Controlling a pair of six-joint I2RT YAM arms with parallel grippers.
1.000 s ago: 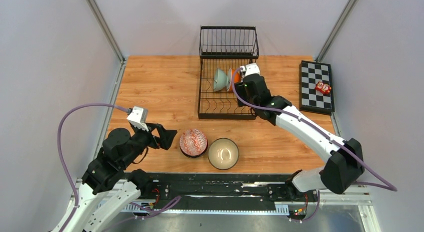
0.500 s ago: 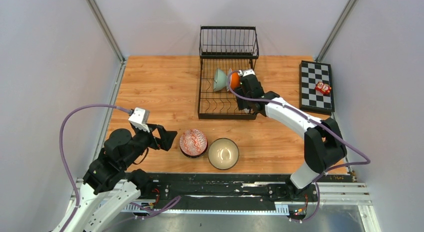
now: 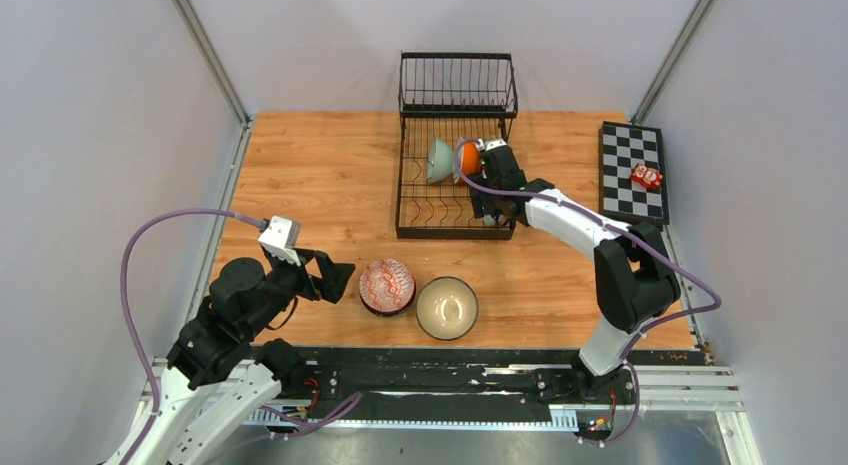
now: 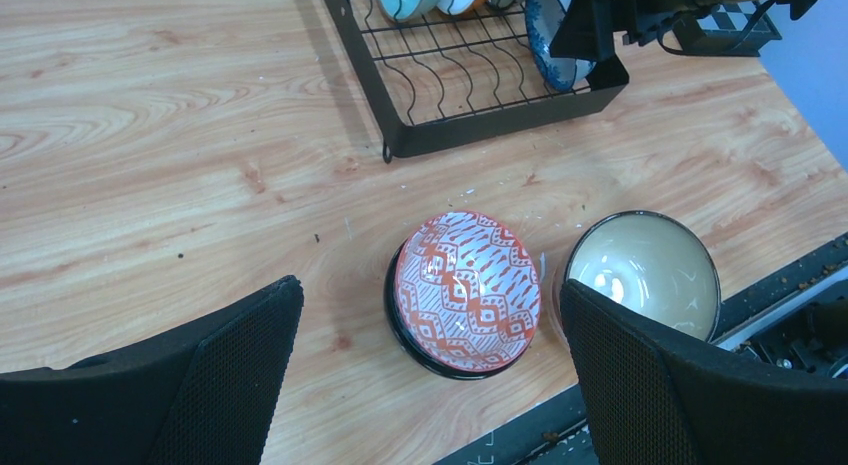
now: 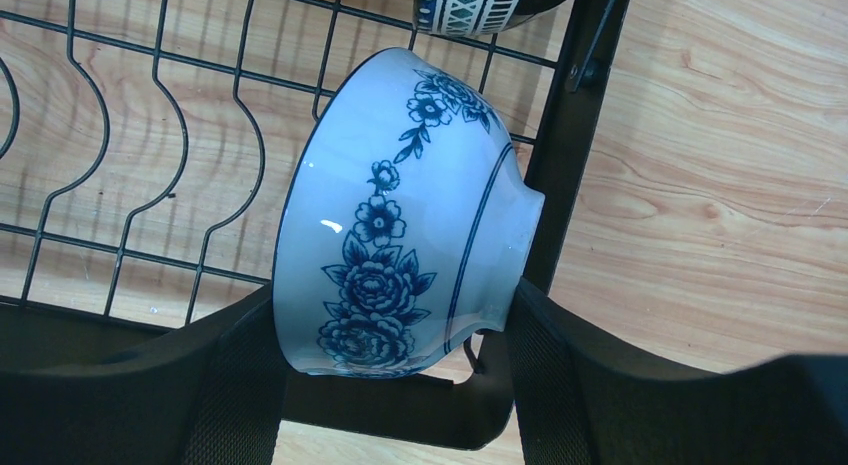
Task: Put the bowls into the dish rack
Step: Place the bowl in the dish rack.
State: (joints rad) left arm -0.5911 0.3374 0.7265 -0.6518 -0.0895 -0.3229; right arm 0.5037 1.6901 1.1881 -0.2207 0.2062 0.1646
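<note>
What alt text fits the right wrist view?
A blue floral bowl on its side, gripped between the jaws, rim left and foot right, over the wire rack by its frame bar. A second patterned bowl peeks in at the top; wood table on the right.

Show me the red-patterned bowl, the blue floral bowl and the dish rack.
red-patterned bowl point(image 4: 468, 290): left wrist view, inside centre
blue floral bowl point(image 5: 400, 215): right wrist view, outer wall
dish rack point(image 4: 480, 125): left wrist view, front rail

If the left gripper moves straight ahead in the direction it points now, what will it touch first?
Most likely the red-patterned bowl, which lies directly ahead of the left gripper, centred between its open fingers. Height is hard to judge, so it might pass over the rim.
</note>
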